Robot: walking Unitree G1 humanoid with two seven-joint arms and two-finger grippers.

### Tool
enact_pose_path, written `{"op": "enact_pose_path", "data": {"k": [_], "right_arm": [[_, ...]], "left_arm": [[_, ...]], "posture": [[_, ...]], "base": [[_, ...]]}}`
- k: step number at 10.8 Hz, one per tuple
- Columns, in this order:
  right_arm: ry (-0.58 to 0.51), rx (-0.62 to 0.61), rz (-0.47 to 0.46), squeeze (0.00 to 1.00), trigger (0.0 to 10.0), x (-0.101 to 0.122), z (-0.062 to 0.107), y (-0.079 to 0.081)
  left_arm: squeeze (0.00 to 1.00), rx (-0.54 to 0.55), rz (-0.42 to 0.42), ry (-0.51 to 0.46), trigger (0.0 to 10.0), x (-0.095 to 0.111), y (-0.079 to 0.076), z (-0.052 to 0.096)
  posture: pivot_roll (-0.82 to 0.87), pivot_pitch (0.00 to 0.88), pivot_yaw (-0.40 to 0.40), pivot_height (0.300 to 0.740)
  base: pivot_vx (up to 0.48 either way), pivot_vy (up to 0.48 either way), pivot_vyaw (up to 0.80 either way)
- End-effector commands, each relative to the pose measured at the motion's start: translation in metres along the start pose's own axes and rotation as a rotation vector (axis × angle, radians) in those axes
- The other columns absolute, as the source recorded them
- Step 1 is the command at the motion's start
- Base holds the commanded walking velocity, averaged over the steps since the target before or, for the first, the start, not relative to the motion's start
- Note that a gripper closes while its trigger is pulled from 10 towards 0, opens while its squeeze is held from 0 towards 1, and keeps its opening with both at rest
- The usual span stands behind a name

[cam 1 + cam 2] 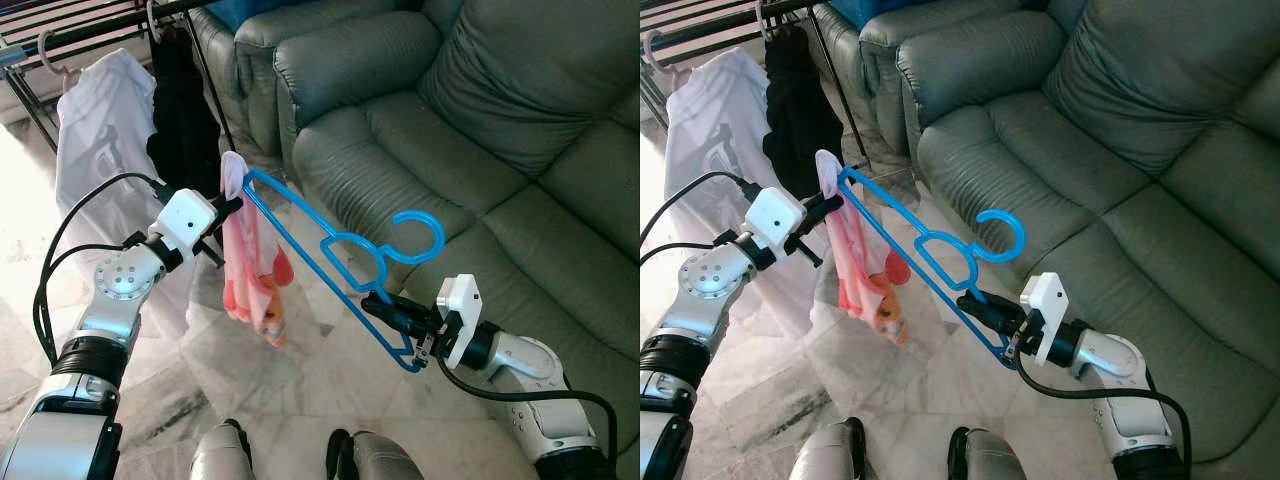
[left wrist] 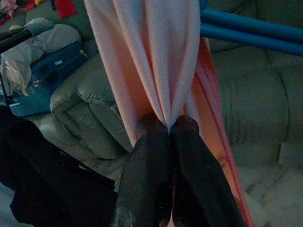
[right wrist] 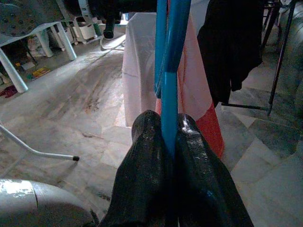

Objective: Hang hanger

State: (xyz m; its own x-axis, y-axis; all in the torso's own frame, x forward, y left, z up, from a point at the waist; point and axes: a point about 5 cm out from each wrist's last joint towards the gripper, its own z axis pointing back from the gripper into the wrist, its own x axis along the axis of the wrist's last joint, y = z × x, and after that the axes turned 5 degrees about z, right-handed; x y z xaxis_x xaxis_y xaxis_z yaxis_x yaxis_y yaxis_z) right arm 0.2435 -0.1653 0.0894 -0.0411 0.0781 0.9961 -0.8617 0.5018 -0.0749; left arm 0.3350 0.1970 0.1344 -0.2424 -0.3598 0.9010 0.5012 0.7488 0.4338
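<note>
No writing is showing anywhere. The right tool point(image 1: 385, 309), arm reaching forward and left, is clamping its fingers on the near end of the blue plastic hanger point(image 1: 330, 262), held in the air before the grey-green leather sofa point(image 1: 480, 130). The left tool point(image 1: 228, 205), elbow bent, is pinching closed on the pink cloth point(image 1: 250, 265) draped over the hanger's far left end.

Blue hanger, pink cloth, grey-green sofa

The bright blue hanger point(image 1: 340, 262) is carrying a pale pink cloth point(image 1: 252, 262) shading to coral; behind are hanging a white shirt point(image 1: 100, 130) and black garment point(image 1: 180, 125), over veined grey-white marble floor point(image 1: 300, 370).
</note>
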Motion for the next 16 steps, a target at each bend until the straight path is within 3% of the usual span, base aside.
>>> {"op": "enact_pose_path", "data": {"k": [1,3,6,9,13,16], "right_arm": [[-0.014,0.009,0.021,0.00,10.0,0.003,0.001,0.000],[0.026,-0.036,0.038,0.00,10.0,-0.005,0.002,-0.002],[0.207,-0.036,0.061,0.00,10.0,-0.028,0.006,-0.003],[0.293,-0.067,0.032,0.00,10.0,-0.043,0.006,-0.003],[0.271,-0.239,0.058,0.00,10.0,-0.041,-0.016,-0.025],[0.210,-0.285,0.052,0.00,10.0,-0.030,-0.044,-0.038]], "left_arm": [[0.00,0.008,-0.031,-0.010,0.0,0.005,0.005,0.000],[0.00,-0.021,-0.058,-0.018,0.0,0.007,0.003,0.001],[0.00,0.005,-0.120,-0.018,0.0,0.011,0.007,0.002],[0.00,-0.028,-0.130,-0.063,0.0,0.020,-0.001,-0.003],[0.00,-0.149,-0.126,-0.128,0.0,0.040,-0.029,-0.011],[0.00,-0.271,-0.077,-0.154,0.0,0.042,-0.073,-0.014]], "posture": [[-0.07,0.153,-0.047,0.740],[-0.06,0.157,-0.048,0.740],[-0.05,0.164,-0.050,0.740],[-0.04,0.168,-0.048,0.740],[-0.03,0.170,-0.050,0.740],[-0.03,0.163,-0.053,0.740]], "base": [[0.000,0.000,0.00],[0.000,0.000,0.00],[0.000,0.000,0.00],[0.000,0.000,0.00],[0.000,0.000,0.00],[0.000,0.000,0.00]]}}
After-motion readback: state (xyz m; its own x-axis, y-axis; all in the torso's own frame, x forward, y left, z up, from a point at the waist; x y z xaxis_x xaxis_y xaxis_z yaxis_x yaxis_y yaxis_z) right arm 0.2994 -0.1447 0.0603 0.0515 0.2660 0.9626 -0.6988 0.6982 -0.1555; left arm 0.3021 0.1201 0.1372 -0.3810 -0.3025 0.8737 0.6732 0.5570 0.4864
